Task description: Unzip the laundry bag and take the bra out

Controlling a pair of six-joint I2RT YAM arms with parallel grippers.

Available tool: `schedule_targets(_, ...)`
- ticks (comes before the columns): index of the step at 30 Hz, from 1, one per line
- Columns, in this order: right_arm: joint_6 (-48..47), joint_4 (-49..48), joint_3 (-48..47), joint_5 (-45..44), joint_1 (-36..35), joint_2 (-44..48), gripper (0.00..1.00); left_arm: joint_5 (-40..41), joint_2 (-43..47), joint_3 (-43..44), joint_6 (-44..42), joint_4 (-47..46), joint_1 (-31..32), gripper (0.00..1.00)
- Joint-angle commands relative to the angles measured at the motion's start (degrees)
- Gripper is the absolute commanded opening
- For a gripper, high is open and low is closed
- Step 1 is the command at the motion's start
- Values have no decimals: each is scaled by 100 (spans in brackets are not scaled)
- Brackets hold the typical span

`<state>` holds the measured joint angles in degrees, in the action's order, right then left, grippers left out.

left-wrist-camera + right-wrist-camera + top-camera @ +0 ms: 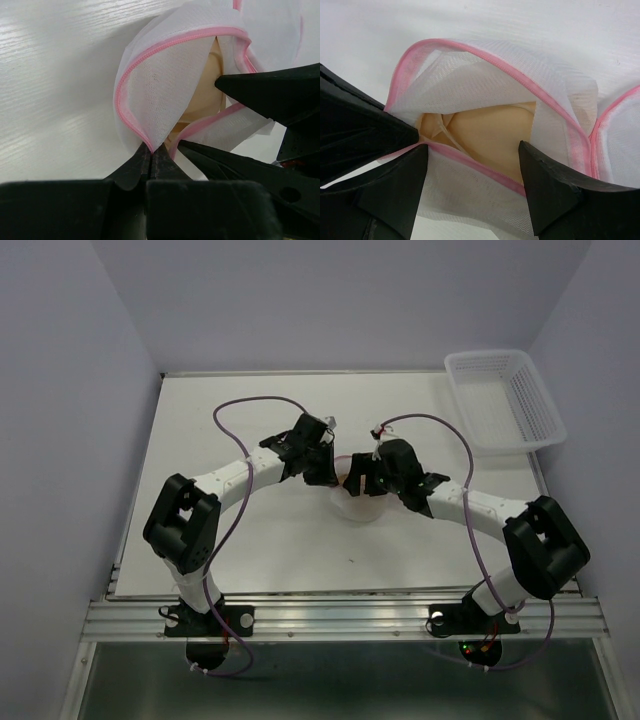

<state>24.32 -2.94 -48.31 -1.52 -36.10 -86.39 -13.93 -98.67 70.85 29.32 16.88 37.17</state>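
Note:
The laundry bag [358,504] lies mid-table between both grippers. It is a white mesh pouch with pink piping [165,80], and its zipper edge gapes open. The peach-beige bra [490,132] shows inside the opening, also in the left wrist view [206,95]. My left gripper [151,148] is shut on the pouch's pink edge at a fold and holds the flap up. My right gripper [472,147] is open at the mouth of the pouch. Its fingers [550,190] stand either side of the lower lip, with the bra just beyond them.
A white plastic lattice basket [487,358] stands at the far right corner of the white table [230,540]. Purple cables loop over both arms. Walls close in the table on the left, back and right.

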Motion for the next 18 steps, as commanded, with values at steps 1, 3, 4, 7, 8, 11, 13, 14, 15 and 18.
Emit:
schedule_targets(1, 170, -198, -64, 46, 252, -71, 77, 22, 340, -10, -155, -10, 27, 0)
schedule_targets(3, 144, -190, -81, 99, 252, -132, 76, -30, 314, 8, -172, -27, 36, 0)
schedule_targets(4, 118, -189, -108, 317, 252, -176, 75, -57, 305, 17, -181, -27, 27, 0)
schedule_targets(7, 196, -172, -152, 372, 252, -378, 75, -162, 278, 60, -225, -54, 36, 0)
schedule_targets(8, 327, -120, -143, 180, 252, -466, 75, -154, 287, 43, -234, -54, 36, 0)
schedule_targets(11, 617, -66, -99, 21, 454, -545, 75, -57, 331, -10, -243, -45, 36, 0)
schedule_targets(13, 776, -66, -38, 3, 629, -563, 76, -39, 357, -45, -251, -62, 36, 0)
schedule_targets(14, 881, -66, -20, -15, 630, -581, 78, -31, 375, -45, -251, -62, 36, 0)
schedule_targets(15, 925, -66, -11, -41, 700, -589, 79, -39, 366, -45, -251, -71, 36, 0)
schedule_targets(18, 944, -84, -11, 20, 700, -651, 80, -4, 375, -71, -278, -71, 36, 0)
